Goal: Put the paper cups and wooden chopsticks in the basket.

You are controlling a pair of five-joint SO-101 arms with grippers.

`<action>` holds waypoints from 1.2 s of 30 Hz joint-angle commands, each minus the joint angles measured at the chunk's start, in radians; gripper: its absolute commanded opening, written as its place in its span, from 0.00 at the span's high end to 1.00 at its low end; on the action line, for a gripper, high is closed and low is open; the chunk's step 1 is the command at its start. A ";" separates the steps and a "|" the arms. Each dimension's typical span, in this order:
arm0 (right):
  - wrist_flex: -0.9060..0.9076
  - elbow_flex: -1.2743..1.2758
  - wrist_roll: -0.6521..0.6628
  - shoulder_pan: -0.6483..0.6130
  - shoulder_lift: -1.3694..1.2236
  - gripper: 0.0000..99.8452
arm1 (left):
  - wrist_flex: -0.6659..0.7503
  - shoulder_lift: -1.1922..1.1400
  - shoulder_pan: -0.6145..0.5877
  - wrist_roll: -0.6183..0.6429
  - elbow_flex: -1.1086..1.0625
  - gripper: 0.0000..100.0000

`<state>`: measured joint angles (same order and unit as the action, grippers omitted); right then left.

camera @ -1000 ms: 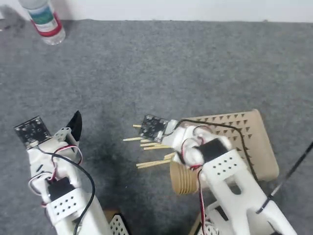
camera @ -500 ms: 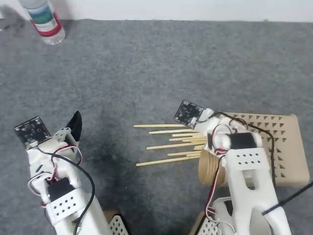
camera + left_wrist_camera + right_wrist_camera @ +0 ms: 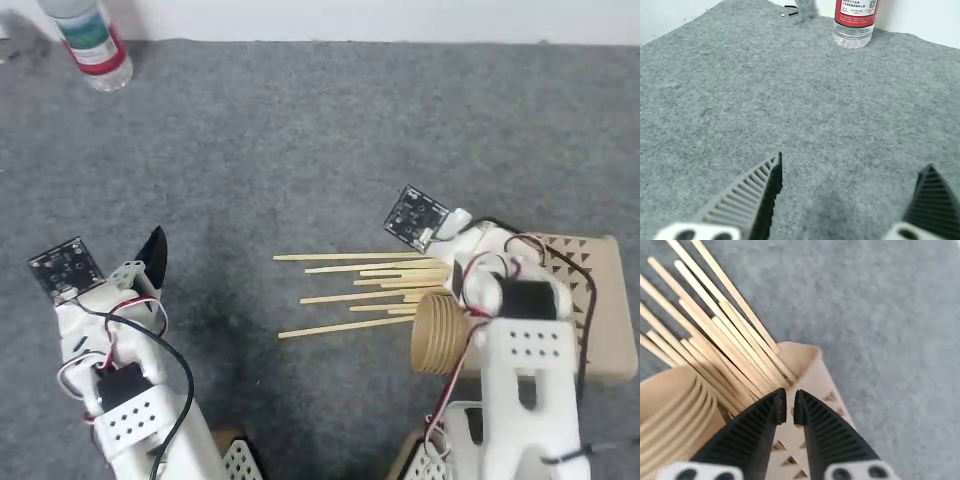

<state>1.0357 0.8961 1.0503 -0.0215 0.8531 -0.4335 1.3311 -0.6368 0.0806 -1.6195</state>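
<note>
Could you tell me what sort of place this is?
Probably a robotics test bench: a grey felt mat covers the surface, a left arm and right arm stand at its edge, and a water bottle sits by a white wall.

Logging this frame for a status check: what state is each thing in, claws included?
left claw: open, empty.
right claw: shut on the basket's rim.
basket: apparently tipped on its side.
chopsticks: partly inside the basket, ends sticking out.
paper cups: nested, lying sideways at the basket's mouth.
water bottle: upright.

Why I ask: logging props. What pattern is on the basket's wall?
Rows of small triangular cut-outs on the basket; clearest in high view.
</note>
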 commanded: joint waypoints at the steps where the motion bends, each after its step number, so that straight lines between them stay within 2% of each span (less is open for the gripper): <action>1: 0.036 -0.060 -0.015 0.018 0.120 0.94 | 0.002 0.011 0.008 -0.003 0.018 0.61; 4: 0.047 -0.086 -0.141 0.015 0.255 0.94 | 0.002 0.011 0.021 0.029 0.021 0.61; 6: 0.047 -0.135 -0.250 0.021 0.355 0.94 | -0.006 0.012 0.078 0.075 0.056 0.61; 9: 0.058 -0.176 -0.347 0.074 0.463 0.94 | -0.114 0.011 0.173 0.084 0.168 0.61; 12: 0.064 -0.167 -0.376 0.160 0.464 0.94 | -0.305 0.006 0.316 0.086 0.317 0.61; 14: 0.056 -0.143 -0.379 0.243 0.423 0.94 | -0.384 0.005 0.431 0.086 0.394 0.61; 18: -0.031 -0.084 -0.423 0.387 0.292 0.95 | -0.430 0.002 0.666 0.106 0.489 0.61; 21: -0.116 -0.074 -0.457 0.503 0.165 0.95 | -0.451 -0.028 0.830 0.198 0.552 0.61; 25: -0.205 -0.075 -0.493 0.608 -0.039 0.95 | -0.416 -0.241 0.974 0.269 0.624 0.61; 29: -0.289 -0.075 -0.572 0.673 -0.216 0.95 | -0.379 -0.526 1.028 0.318 0.782 0.61; 36: -0.414 -0.083 -0.626 0.769 -0.348 0.95 | -0.411 -0.948 1.235 0.354 1.104 0.61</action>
<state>0.6674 0.8301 0.4411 0.7104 0.5201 -0.8431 0.5240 0.5186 0.4150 -0.6437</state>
